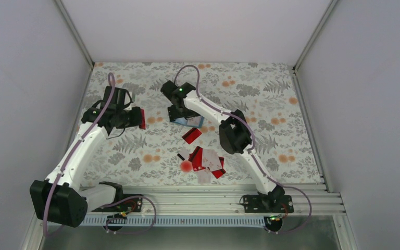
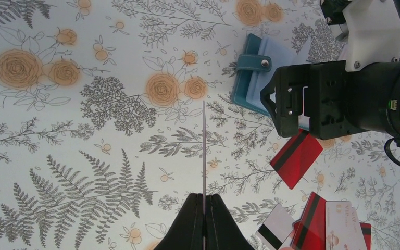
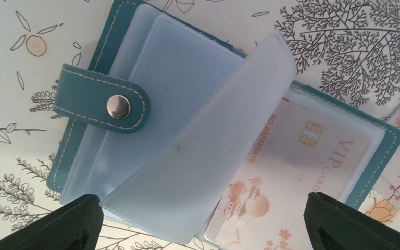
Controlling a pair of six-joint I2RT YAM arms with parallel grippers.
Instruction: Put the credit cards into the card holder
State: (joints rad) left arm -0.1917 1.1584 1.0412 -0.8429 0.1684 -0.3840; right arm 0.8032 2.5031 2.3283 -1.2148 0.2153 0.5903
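Observation:
The teal card holder [image 3: 101,101] lies open on the floral mat, its clear sleeves fanned up. A white VIP card [image 3: 312,156] rests on its right page, inside its clear sleeve. My right gripper [image 3: 203,229] hangs open just over the holder [image 1: 195,123], one finger on each side. My left gripper [image 2: 204,198] is shut on a red credit card [image 1: 142,119], seen edge-on in the left wrist view as a thin line [image 2: 204,151], off to the holder's left. One red card [image 1: 191,135] lies alone. Several red and white cards [image 1: 208,161] are piled nearer the arms.
A small round red blob [image 1: 186,165] lies beside the pile. White walls enclose the mat on three sides. A metal rail [image 1: 213,200] runs along the near edge. The right arm's elbow [image 1: 233,136] hangs beside the pile.

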